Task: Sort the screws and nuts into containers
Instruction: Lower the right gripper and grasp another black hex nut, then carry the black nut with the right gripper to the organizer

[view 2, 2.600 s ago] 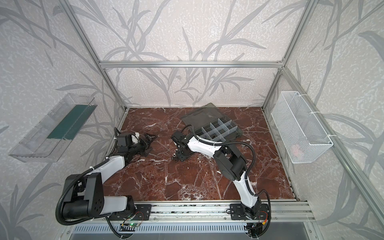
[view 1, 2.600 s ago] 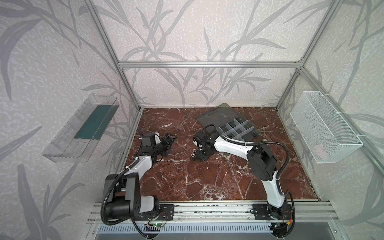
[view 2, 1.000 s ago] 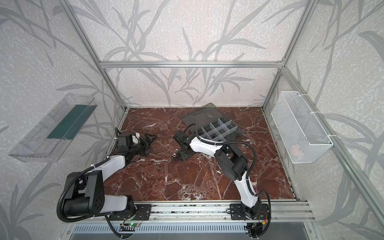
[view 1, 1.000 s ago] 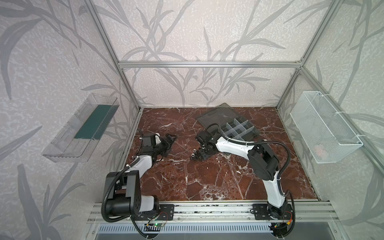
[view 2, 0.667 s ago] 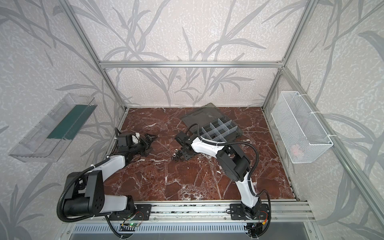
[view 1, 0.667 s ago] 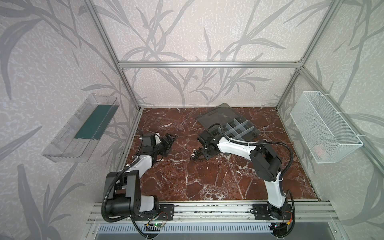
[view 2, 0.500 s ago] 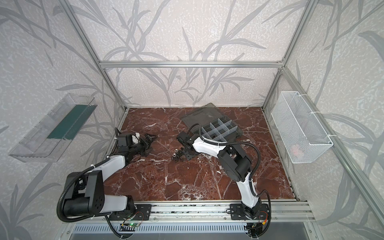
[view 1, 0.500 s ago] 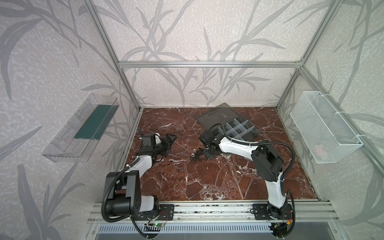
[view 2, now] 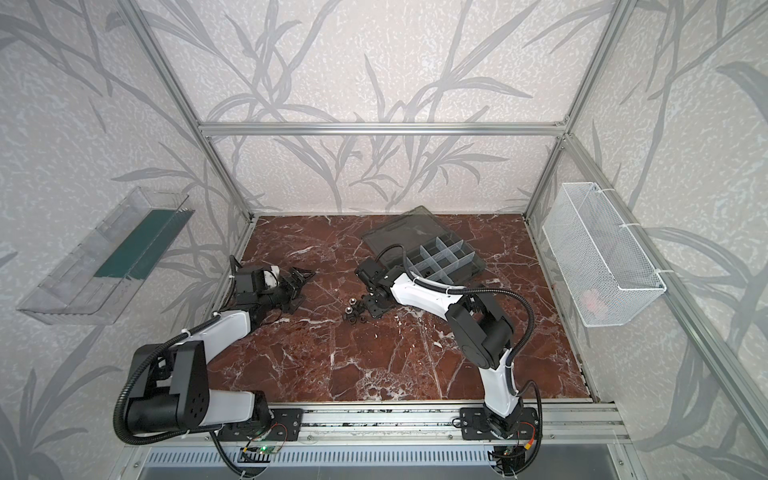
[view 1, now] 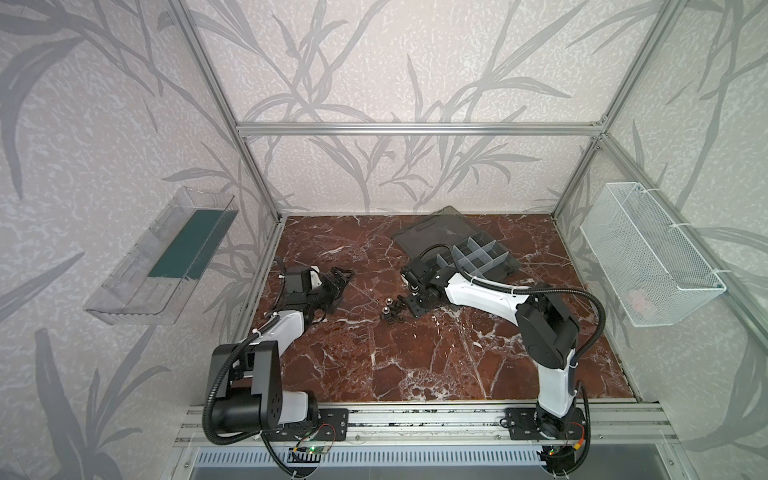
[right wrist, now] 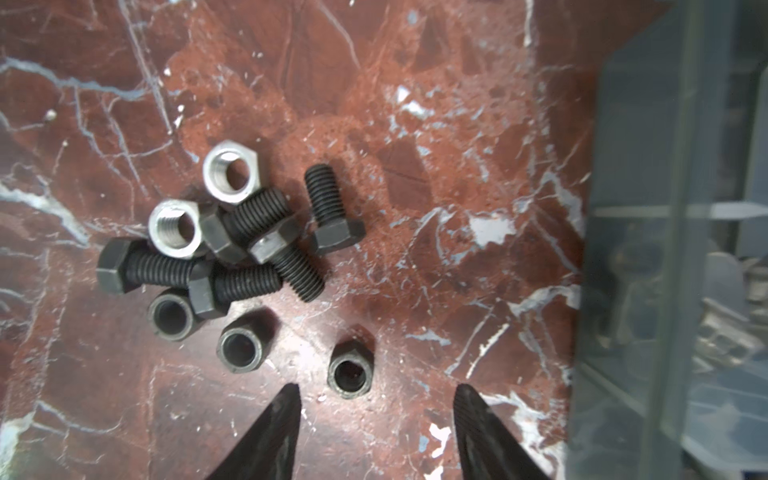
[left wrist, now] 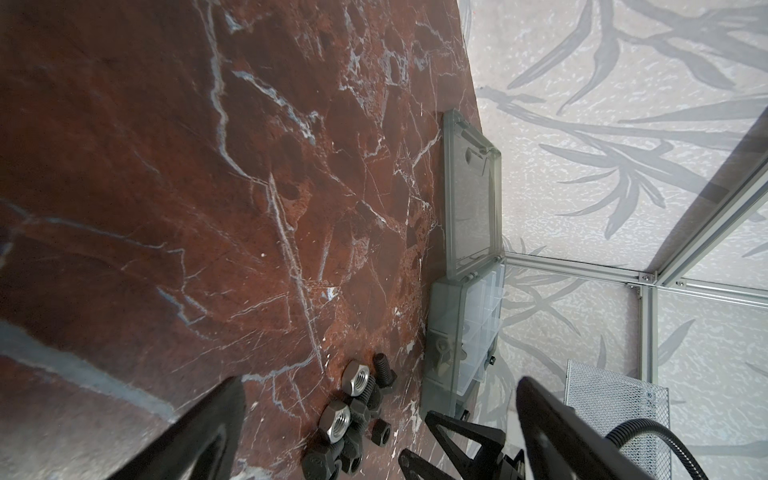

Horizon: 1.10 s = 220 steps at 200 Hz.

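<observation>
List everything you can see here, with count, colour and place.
screws: five, black, piled mid-table
silver nuts: two, silver, one side of that pile
dark nuts: three, dark, opposite side
organiser box: one, smoky grey, lid open, back of table
wire basket: one, white, right wall
clear tray: one, clear with green strip, left wall
table: one, red-brown marble
left gripper: one, black, open, left of pile
right gripper: one, black, open, beside pile

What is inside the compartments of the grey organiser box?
In a top view the organiser box shows pale dividers and no screw or nut in its uncovered compartments. The right arm covers the corner nearest the pile, so that part cannot be judged.
</observation>
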Motion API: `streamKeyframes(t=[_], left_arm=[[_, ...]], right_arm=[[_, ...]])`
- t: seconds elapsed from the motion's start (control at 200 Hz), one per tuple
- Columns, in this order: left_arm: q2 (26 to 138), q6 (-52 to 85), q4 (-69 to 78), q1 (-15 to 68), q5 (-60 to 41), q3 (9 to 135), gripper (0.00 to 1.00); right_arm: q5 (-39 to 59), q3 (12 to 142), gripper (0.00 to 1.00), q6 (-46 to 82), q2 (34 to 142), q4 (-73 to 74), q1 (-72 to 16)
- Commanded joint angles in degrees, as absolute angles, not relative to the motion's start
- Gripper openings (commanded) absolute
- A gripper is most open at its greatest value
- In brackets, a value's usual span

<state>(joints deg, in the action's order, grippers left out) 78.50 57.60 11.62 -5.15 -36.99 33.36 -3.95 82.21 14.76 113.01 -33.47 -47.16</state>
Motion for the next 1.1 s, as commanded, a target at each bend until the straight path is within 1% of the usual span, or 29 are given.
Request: streamKeyframes(t=[0.0, 0.415, 0.71, 0.785, 0.86, 0.95, 1.095], left_arm=[[78.0, 57.9, 12.1, -5.4, -37.3, 32.8, 0.99], [77.7, 57.8, 11.9, -5.4, -37.1, 32.7, 1.00], [77.7, 57.6, 11.6, -5.4, -37.1, 32.8, 1.00], [77.7, 57.7, 11.6, -5.4, -37.1, 32.8, 1.00], [77.7, 57.7, 11.6, -5.5, -37.1, 32.8, 1.00], [77.8, 57.6, 11.6, -5.5, -37.0, 32.8, 0.99], [77.7, 57.6, 11.6, -5.5, -37.0, 32.7, 1.00]], right_arm=[[-1.6, 80.7, 0.60, 14.5, 112.6, -33.4, -47.4], [-0.1, 80.4, 0.60, 14.8, 115.9, -32.0, -47.5], [-0.7, 80.6, 0.53, 14.8, 117.9, -32.2, -47.9], [-0.8, 80.7, 0.50, 14.8, 118.1, -32.4, -47.9], [-0.8, 81.0, 0.44, 14.6, 118.3, -32.7, -47.9], [-0.7, 81.2, 0.39, 14.4, 118.7, -32.9, -47.9], [-0.3, 81.7, 0.34, 14.1, 119.4, -33.1, -47.9]])
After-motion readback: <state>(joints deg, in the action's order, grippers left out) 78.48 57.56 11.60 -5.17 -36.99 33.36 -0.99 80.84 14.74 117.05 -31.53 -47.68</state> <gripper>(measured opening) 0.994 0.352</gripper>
